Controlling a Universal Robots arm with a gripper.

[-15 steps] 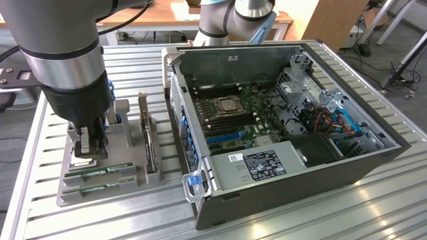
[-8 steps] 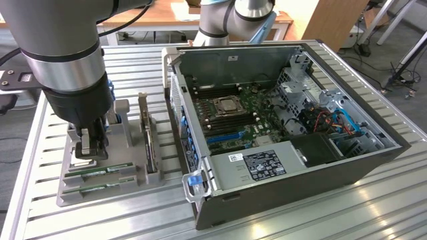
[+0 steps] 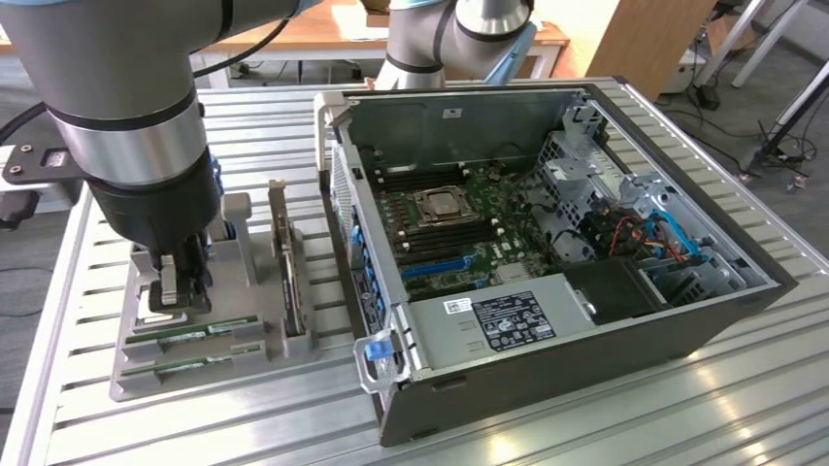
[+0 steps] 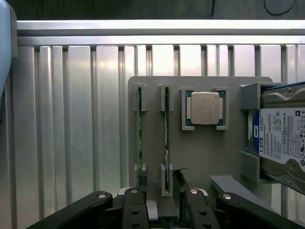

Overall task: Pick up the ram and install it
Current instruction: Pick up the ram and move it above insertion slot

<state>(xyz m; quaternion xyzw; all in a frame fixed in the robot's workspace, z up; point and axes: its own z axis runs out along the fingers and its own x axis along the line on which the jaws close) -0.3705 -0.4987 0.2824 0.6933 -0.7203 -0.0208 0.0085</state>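
1. While the ram (image 4: 166, 125) stands on edge in its slot of the grey holder (image 4: 200, 157), the gripper (image 4: 162, 202) hangs over the stick's near end, jaws spread wide and grasping nothing.
2. Position of the task's thing: the ram is taken to be the green stick just beside the processor chip (image 4: 205, 108), since it appears to fall between the fingers. A second ram stick (image 4: 139, 125) stands parallel in the neighbouring slot. A hard drive (image 4: 281, 138) sits beyond the processor chip.
3. Seen in the exterior view, the gripper (image 3: 178, 289) reaches down to the holder (image 3: 194, 388), which lies to the exterior view's left of the open computer case (image 3: 725, 320). Whether a fingertip touches anything cannot be told.
4. Step in hand, by judgement: the approach to the pick-up. Nothing is lifted, and the motherboard (image 3: 499, 233) inside the case lies well apart from the holder.
5. What the grasp appears to call for: the fingers (image 4: 181, 186) must pass one on each side of the thin board without fouling the second ram stick close by. The closing should bear on the flat faces. The lift should run straight out of the slot, so that the board neither binds nor bends.
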